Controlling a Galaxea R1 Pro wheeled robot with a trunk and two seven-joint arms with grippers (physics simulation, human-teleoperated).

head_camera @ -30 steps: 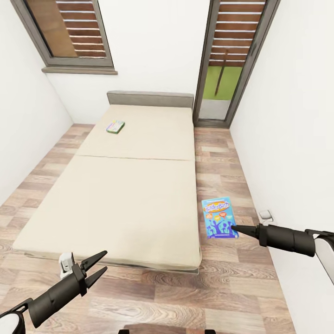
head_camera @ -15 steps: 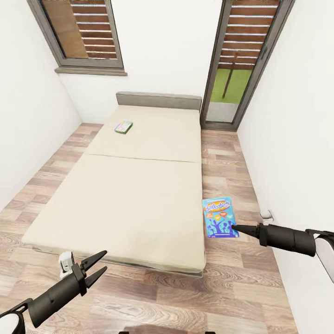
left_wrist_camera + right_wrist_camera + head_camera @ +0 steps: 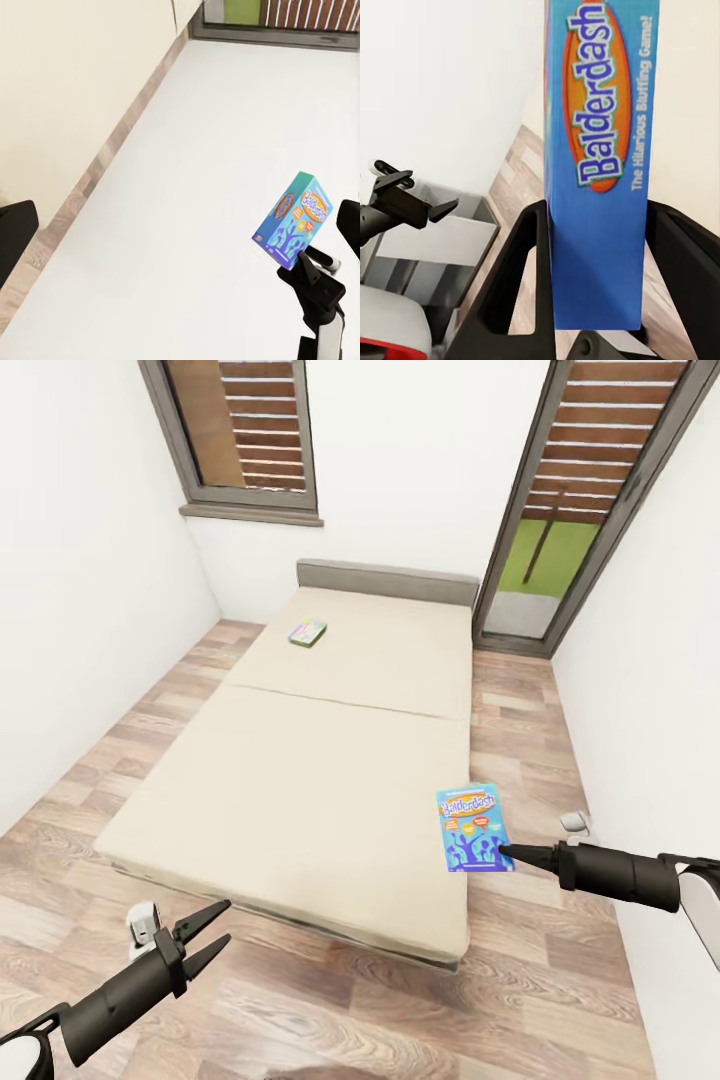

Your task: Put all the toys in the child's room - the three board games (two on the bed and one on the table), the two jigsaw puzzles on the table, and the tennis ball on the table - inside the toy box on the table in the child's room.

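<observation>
Blue flat Balderdash game box [image 3: 472, 828] is pinched between the fingers of the right gripper [image 3: 503, 851], held in the air just past the near corner of the wide beige bed [image 3: 310, 760]. Up by that bed's grey headboard lies a small multicoloured game box [image 3: 308, 632] (flat on the mattress). Left gripper [image 3: 208, 932] hangs off the bed's foot, fingers spread and empty.

Glossy printed card — blue board game [image 3: 472, 828]; matt beige cloth bed [image 3: 300, 790]; wood-plank floor [image 3: 330, 1010].

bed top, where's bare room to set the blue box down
Nearly all the bed is bare: the whole near half, and the far half right of the small board game by the headboard. The right pincer grips the blue box. Floor between bed and right wall is narrow.
</observation>
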